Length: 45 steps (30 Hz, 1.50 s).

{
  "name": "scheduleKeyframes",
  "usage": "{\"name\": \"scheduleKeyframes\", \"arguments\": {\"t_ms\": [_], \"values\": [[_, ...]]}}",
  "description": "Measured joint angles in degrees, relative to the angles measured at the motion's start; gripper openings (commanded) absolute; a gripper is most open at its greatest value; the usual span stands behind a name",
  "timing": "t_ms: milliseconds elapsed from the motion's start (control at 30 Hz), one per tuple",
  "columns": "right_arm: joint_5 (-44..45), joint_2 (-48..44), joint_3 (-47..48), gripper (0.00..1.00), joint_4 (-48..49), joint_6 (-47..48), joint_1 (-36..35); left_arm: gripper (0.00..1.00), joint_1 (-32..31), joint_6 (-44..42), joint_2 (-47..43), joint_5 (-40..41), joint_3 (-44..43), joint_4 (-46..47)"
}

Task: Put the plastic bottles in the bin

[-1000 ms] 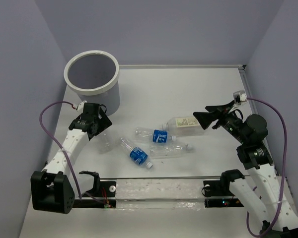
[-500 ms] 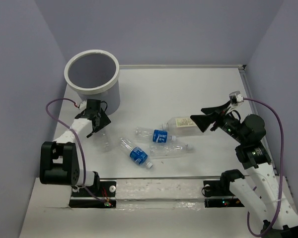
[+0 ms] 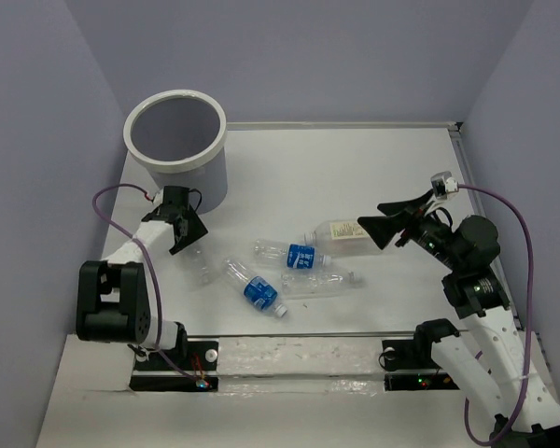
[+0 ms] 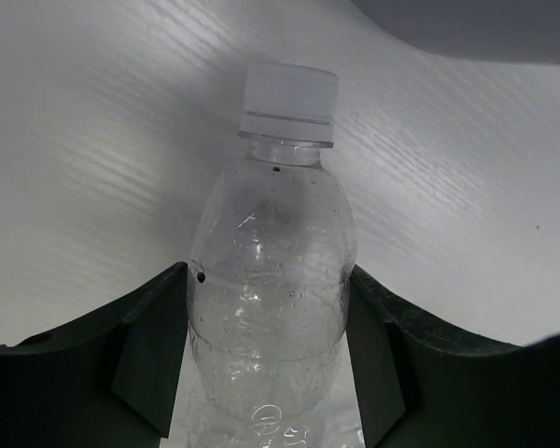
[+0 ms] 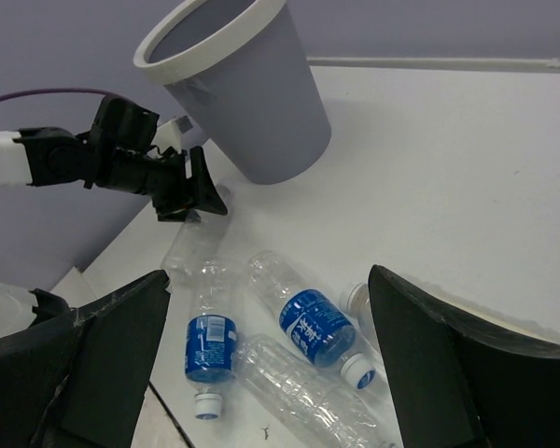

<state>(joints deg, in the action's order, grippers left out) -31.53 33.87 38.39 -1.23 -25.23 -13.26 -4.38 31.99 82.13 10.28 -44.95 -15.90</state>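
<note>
Left claw point(image 4: 266, 285) clamped on plain clear plastic bottle point(image 4: 275, 215) lying on white table point(image 4: 93, 140). Right claw point(image 5: 269, 278) spread apart, gripping nothing.

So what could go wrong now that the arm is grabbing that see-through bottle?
The left gripper grips the plain bottle, which is smooth and round, so it might slip out or squash. The bin stands close by and much taller, so the lifted bottle could knock its white rim.

Bottles point(image 3: 294, 254) lie on the table point(image 3: 355, 168) before the bin point(image 3: 196, 182), the leftmost bottle point(image 4: 275, 215) inside the left tool point(image 4: 269, 273).
</note>
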Motion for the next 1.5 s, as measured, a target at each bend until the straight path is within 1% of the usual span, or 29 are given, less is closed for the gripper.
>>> {"name": "scheduleKeyframes", "arguments": {"t_ms": [133,400,500,567,633,733,800,867,1000,1100,1233,1300,1400,1467,1500], "values": [[0.0,0.8,0.0,0.92,0.2,-0.1,0.0,0.57,0.0,-0.1,-7.8,-3.8,3.1,-2.0],[-0.5,3.8,-2.1,0.91,1.7,-0.5,0.0,0.57,-1.9,0.2,-30.2,-7.9,3.3,-7.0],[-1.5,6.1,-3.5,0.89,2.8,-0.9,-0.5,0.57,-2.9,0.3,-36.7,-8.2,0.7,-10.0],[-2.2,7.8,-3.8,0.89,2.7,-1.0,-1.7,0.57,-3.4,0.3,-39.1,-7.8,-4.3,-11.8],[-2.9,9.9,-3.5,0.89,3.2,-1.0,-4.2,0.57,-3.5,0.2,-39.3,-7.1,-9.9,-11.3],[-1.6,14.0,-2.1,0.89,3.2,-0.3,-11.7,0.57,-3.5,-0.3,-37.0,-6.5,-19.4,-7.1],[0.2,16.4,-1.2,0.89,3.4,0.1,-16.0,0.57,-3.5,-1.5,-34.3,-4.7,-24.9,-3.7],[4.1,19.2,0.1,0.88,3.1,0.7,-21.2,0.57,-3.5,-2.8,-31.4,-2.3,-29.7,-0.8],[10.8,26.8,5.6,0.88,2.8,2.8,-30.1,0.57,-3.5,-6.3,-22.5,5.0,-37.2,7.6],[16.0,31.6,9.0,0.88,2.9,4.7,-35.8,0.57,-3.4,-8.7,-14.1,10.3,-42.9,13.4],[20.6,34.5,9.8,0.88,3.3,6.1,-41.4,0.56,-2.9,-12.3,-2.3,15.5,-47.3,17.9],[21.7,35.3,9.9,0.89,3.6,6.5,-42.7,0.56,-2.4,-14.0,2.9,17.3,-48.9,19.0],[23.1,37.4,11.1,0.91,3.8,7.6,-43.0,0.57,-1.7,-16.2,8.3,19.4,-48.7,20.4],[23.7,39.8,13.0,0.91,3.7,8.4,-43.1,0.64,-1.5,-17.4,9.0,20.5,-46.4,21.7],[24.2,42.0,14.9,0.92,3.5,9.1,-43.2,0.76,-1.4,-17.9,9.0,21.2,-44.9,22.4]]}}
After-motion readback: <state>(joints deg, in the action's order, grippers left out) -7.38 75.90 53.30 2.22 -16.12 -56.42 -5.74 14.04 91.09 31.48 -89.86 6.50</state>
